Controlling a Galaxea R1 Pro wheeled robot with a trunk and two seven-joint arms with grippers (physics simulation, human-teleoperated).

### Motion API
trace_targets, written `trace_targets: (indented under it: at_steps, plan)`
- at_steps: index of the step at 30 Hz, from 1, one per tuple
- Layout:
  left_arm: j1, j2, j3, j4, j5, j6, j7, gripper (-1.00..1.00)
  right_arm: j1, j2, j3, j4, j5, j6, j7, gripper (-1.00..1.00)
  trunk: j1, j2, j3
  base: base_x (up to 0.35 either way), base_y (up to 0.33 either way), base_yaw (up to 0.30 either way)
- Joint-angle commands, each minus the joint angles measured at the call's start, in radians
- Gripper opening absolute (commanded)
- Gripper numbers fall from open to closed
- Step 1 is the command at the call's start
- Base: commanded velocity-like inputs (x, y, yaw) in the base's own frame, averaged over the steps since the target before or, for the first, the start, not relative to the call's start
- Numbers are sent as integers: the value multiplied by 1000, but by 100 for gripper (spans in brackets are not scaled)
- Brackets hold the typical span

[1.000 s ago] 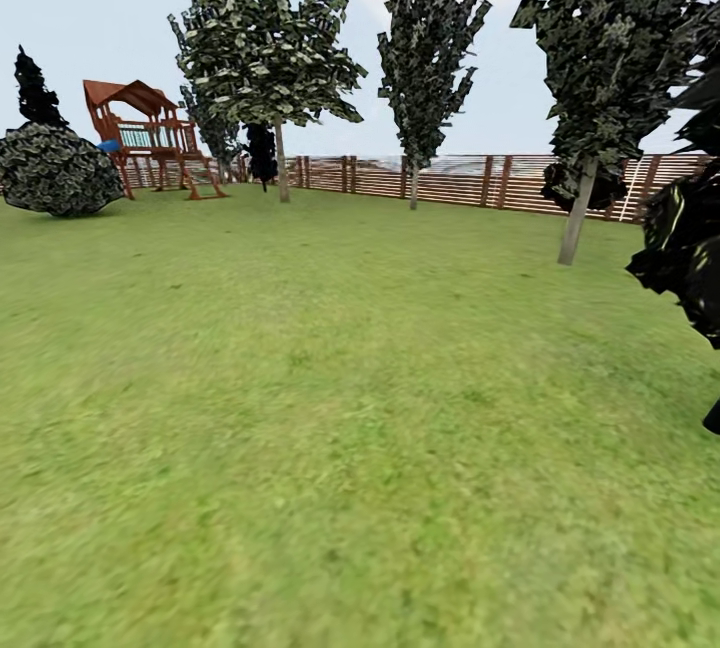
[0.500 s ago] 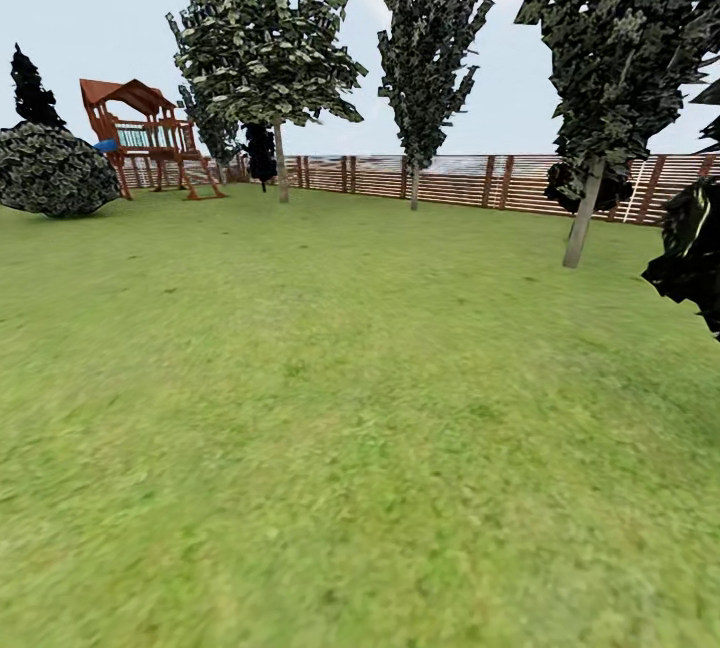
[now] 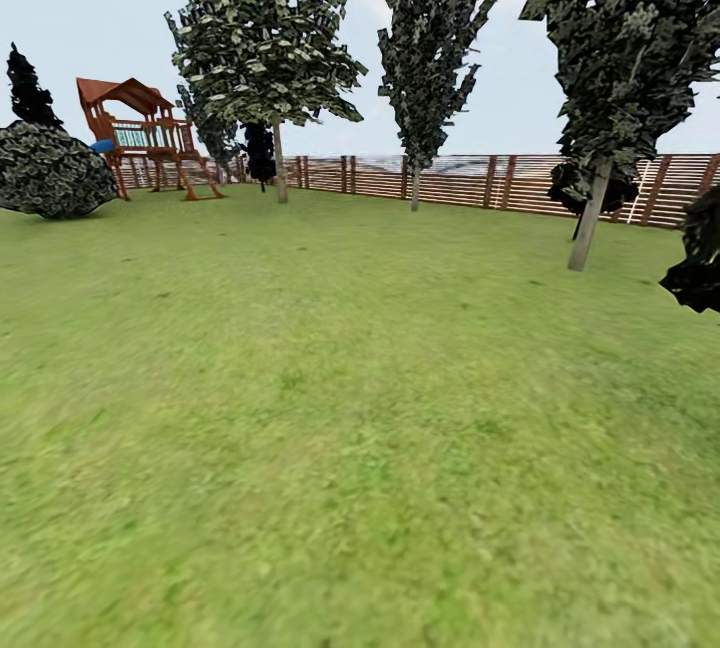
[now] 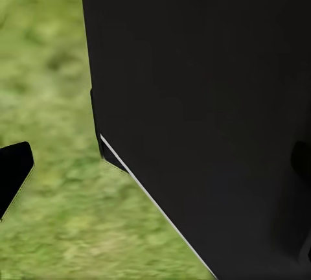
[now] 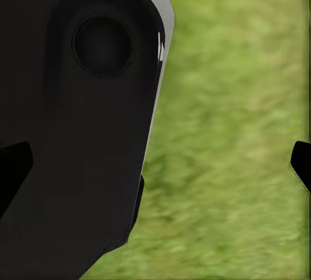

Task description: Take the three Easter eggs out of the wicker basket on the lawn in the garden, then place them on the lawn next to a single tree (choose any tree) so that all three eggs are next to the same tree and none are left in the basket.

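Three trees, head view: one tree (image 3: 278, 160) with a slim grey trunk at 11 o'clock, a narrow tall tree (image 3: 414, 183) at 12 o'clock, a third tree (image 3: 587, 223) with a leaning trunk at 2 o'clock.
Lawn, head view: green grass (image 3: 330, 408) from the near edge up to the fence (image 3: 470, 181), which runs behind the trees.
Other things, head view: a red-brown play tower (image 3: 145, 136) at 10 o'clock, a round bush (image 3: 52, 171) beside it, a near-black conifer (image 3: 697, 263) at 3 o'clock.
Left wrist view: a large black robot part (image 4: 207, 111) over blurred grass (image 4: 58, 209); one dark fingertip (image 4: 13, 170) at the picture edge.
Right wrist view: a black robot part (image 5: 78, 111) with a round recess, grass (image 5: 227, 163) beside it; dark fingertips (image 5: 13, 166) at both side edges.
Grippers: I cannot tell whether either one is open or closed.
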Motion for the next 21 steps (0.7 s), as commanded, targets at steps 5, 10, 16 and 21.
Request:
trace_targets:
  at_steps: [5, 10, 16, 21]
  plan:
    - [1, 0, 0, -2, 0, 1, -1, 100, 0, 0, 3, -1, 6, -1, -3, 100, 1, 0, -1, 326, 0, 0]
    - [1, 0, 0, -3, 0, 1, -1, 100, 1, 0, 3, -1, 6, -1, -3, 100, 1, 0, -1, 326, 0, 0]
    - [1, 0, 0, -2, 0, 1, -1, 100, 1, 0, 3, -1, 6, -1, -3, 100, 1, 0, -1, 326, 0, 0]
    - [1, 0, 0, -2, 0, 1, -1, 100, 1, 0, 3, -1, 6, -1, -3, 100, 1, 0, -1, 326, 0, 0]
